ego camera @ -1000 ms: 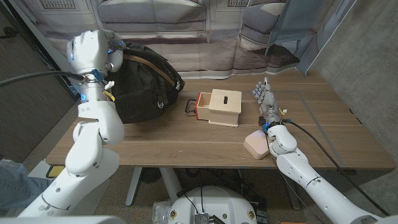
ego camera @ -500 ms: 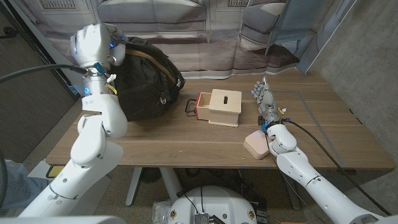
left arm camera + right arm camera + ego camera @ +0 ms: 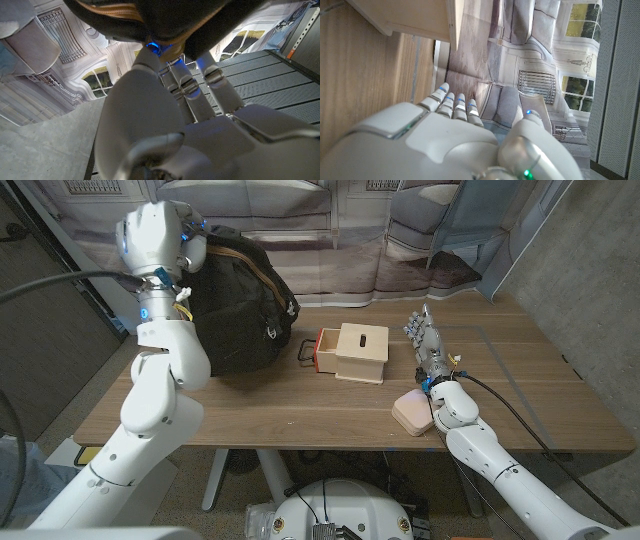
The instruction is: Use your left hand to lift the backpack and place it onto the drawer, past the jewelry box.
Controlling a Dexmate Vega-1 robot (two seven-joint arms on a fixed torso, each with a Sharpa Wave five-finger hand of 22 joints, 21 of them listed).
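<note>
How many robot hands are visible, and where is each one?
2. The left hand grips the top of the backpack at the table's left; the right hand is right of the drawer.

No readable text, labels, brands, numbers or signs in any view. Nothing legible on the backpack [image 3: 240, 300], the drawer [image 3: 352, 353] or the table [image 3: 520, 380].
</note>
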